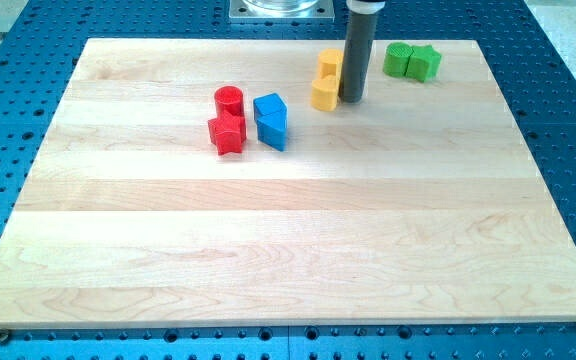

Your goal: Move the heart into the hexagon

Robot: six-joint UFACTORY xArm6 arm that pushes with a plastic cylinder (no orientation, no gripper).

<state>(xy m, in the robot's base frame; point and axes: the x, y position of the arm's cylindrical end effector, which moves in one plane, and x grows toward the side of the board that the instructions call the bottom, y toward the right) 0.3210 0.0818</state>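
Just right of the lower yellow block (323, 95) — the heart, I think — my tip (351, 100) should first go below it. Pincer state — I cannot tell.

there is just one camera. it sits up high by the view's bottom edge of the wooden board (288, 250) and looks down across it at a slant. the far edge sits at the view's top and looks narrower than the near edge. the camera is close enough that the board fills most of the picture, with blue holed table (568, 120) showing around it. the dark rod (357, 50) comes in from the view's top, cut off by the frame. no second view shares the scene.
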